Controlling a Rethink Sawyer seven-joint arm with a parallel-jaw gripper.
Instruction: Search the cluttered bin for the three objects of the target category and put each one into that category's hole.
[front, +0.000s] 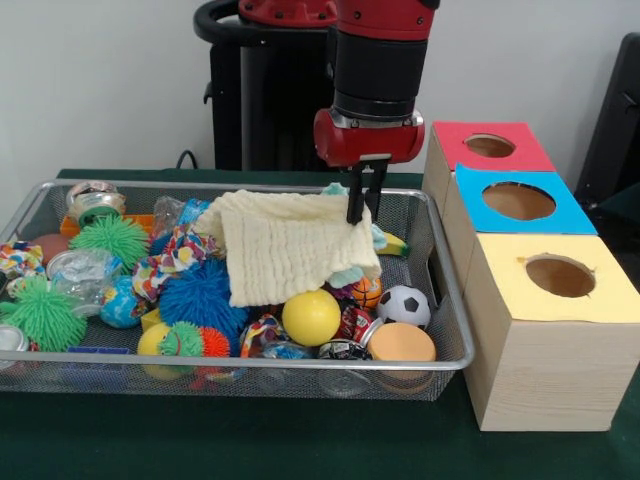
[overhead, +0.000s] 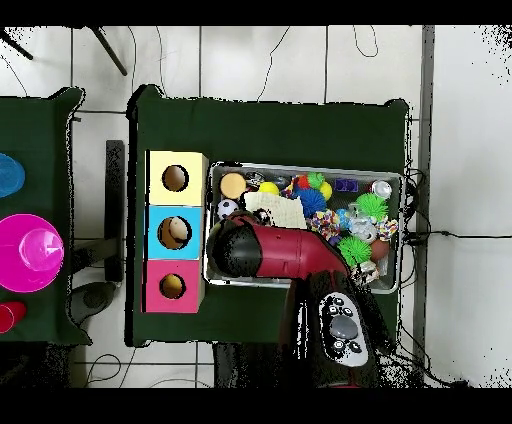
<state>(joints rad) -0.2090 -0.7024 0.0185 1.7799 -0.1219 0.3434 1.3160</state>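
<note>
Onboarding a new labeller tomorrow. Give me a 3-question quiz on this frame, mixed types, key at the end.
1. True or false: the gripper is pinching the cream cloth at its far right corner.
2. Which box lies closest to the front camera? A) the red-topped box B) the blue-topped box C) the yellow-topped box
3. Fill in: the yellow ball lies in the wire mesh bin, just in front of the ____.

Key: 1 true; 2 C; 3 cream cloth.
</note>
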